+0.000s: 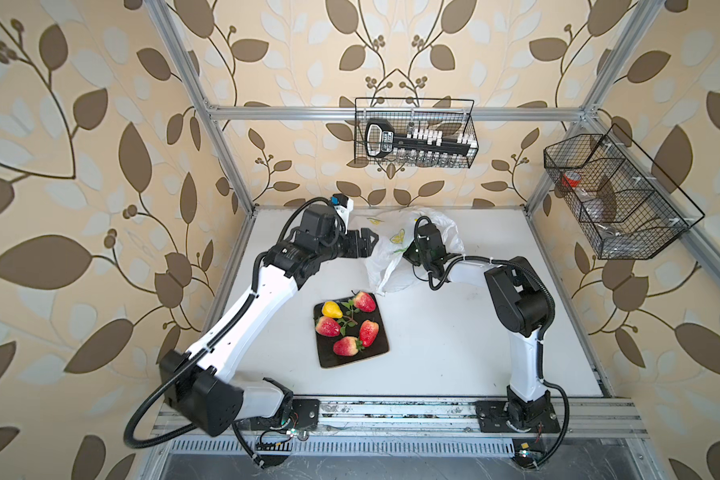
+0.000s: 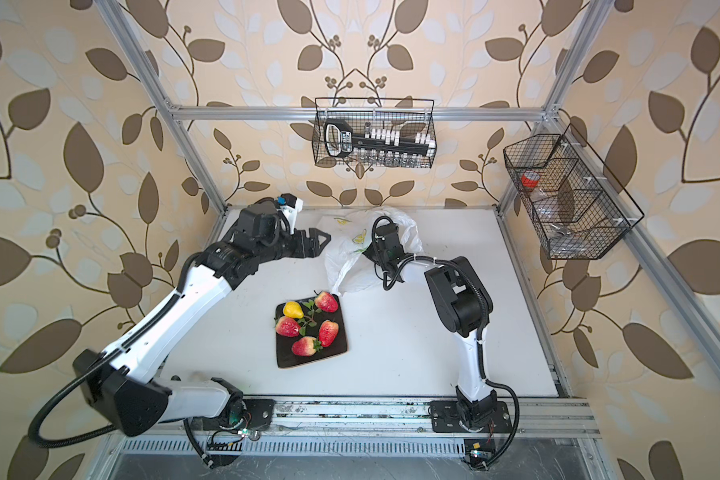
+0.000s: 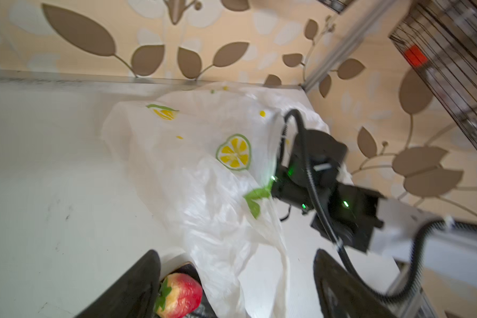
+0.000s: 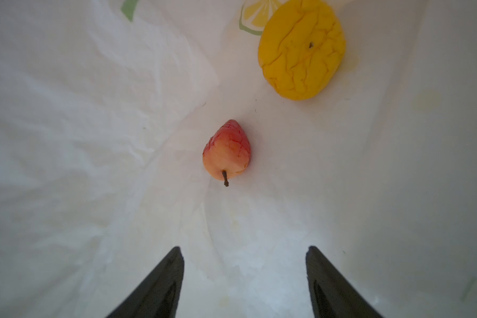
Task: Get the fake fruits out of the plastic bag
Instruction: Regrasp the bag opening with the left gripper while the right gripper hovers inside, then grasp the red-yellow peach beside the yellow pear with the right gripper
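The right claw (image 4: 244,247) is inside the thin white plastic bag printed with lemon slices (image 1: 387,270), its jaws spread and empty. Straight ahead of it, centred between the lines of the two jaws, a small red-and-yellow pear-shaped plastic fruit (image 4: 227,151) lies on the bag's floor. Its long axis runs along the claw's reach, brown stem toward the claw and narrow tip away, so the jaws would likely close across its width. A larger wrinkled yellow fruit (image 4: 302,49) sits farther ahead and off to one side, well apart from the small one. Nothing lies between claw and fruit, though loose folds of film flank the path and could get pinched. The left claw (image 3: 236,252) hangs outside, just beside the bag's edge, released and holding nothing, so the right arm is much the nearer. Nearer the arms' bases than both claws, the black square tray (image 1: 377,349) carries red plastic strawberries (image 1: 364,301), a yellow pear (image 1: 332,309) and a green leafy sprig (image 1: 348,316).
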{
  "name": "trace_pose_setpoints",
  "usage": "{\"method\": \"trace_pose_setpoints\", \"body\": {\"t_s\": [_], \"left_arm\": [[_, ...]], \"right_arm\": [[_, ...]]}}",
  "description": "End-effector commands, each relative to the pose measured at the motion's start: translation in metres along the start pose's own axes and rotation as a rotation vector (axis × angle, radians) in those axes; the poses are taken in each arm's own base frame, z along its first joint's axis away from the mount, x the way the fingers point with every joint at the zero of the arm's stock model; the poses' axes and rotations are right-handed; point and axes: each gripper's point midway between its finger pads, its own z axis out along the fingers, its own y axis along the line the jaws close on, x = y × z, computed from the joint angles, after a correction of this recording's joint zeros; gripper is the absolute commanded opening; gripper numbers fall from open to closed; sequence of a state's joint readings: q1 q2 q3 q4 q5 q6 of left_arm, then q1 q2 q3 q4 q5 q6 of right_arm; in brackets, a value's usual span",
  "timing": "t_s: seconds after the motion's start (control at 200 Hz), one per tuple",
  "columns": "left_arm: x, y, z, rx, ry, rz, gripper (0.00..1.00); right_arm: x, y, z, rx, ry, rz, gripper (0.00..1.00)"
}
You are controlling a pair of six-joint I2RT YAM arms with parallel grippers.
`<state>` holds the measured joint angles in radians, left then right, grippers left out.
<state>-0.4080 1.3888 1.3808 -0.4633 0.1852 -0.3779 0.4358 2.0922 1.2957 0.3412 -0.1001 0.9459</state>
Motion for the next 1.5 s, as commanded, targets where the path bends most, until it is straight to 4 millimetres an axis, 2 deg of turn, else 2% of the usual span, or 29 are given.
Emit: {"method": "trace_pose_setpoints", "body": {"t_s": [0.0,0.185,0.39,0.49,0.525,0.54,0.61,0.775,0.905,0.96,1.115,1.2,1.275,1.384,1.399,1.494], "left_arm": [[0.002,0.049,0.037,-0.193,0.045,-0.286,0.86],[-0.010,0.087,0.093,-0.292,0.098,-0.473,0.86],[-0.030,0.116,0.141,-0.332,0.113,-0.500,0.86],[-0.035,0.126,0.163,-0.320,0.116,-0.507,0.83],[-0.032,0.130,0.172,-0.322,0.126,-0.509,0.81],[-0.041,0.127,0.172,-0.309,0.107,-0.503,0.80],[-0.043,0.131,0.184,-0.301,0.104,-0.495,0.73],[-0.040,0.138,0.204,-0.274,0.107,-0.486,0.47],[-0.034,0.137,0.215,-0.243,0.126,-0.488,0.40],[-0.032,0.138,0.218,-0.241,0.130,-0.490,0.33],[-0.037,0.132,0.218,-0.210,0.120,-0.474,0.09],[-0.044,0.121,0.212,-0.165,0.110,-0.445,0.00],[-0.052,0.103,0.207,-0.087,0.098,-0.414,0.00],[-0.067,0.064,0.189,0.030,0.084,-0.321,0.00],[-0.057,0.066,0.190,0.027,0.105,-0.315,0.00],[-0.057,0.035,0.174,0.092,0.098,-0.233,0.00]], "right_arm": [[0.001,0.007,-0.006,-0.012,-0.015,-0.013,0.71],[0.010,0.010,-0.009,-0.015,0.000,-0.028,0.71],[0.013,0.010,-0.009,-0.020,0.010,-0.027,0.71],[0.012,0.013,-0.009,-0.027,0.013,-0.027,0.71],[0.013,0.013,-0.010,-0.027,0.014,-0.028,0.72],[0.013,0.012,-0.010,-0.026,0.015,-0.027,0.72],[0.013,0.013,-0.010,-0.027,0.016,-0.026,0.72],[0.012,0.013,-0.011,-0.027,0.017,-0.026,0.72],[0.013,0.014,-0.009,-0.033,0.024,-0.026,0.72],[0.013,0.015,-0.009,-0.035,0.026,-0.027,0.72],[0.012,0.014,-0.009,-0.036,0.025,-0.025,0.72],[0.011,0.013,-0.010,-0.034,0.023,-0.024,0.72],[0.009,0.010,-0.011,-0.029,0.019,-0.015,0.72],[0.003,0.002,-0.016,-0.015,-0.001,0.000,0.74],[0.002,0.000,-0.017,-0.013,-0.005,0.004,0.74],[-0.004,-0.009,-0.025,-0.001,-0.022,0.016,0.75]]}}
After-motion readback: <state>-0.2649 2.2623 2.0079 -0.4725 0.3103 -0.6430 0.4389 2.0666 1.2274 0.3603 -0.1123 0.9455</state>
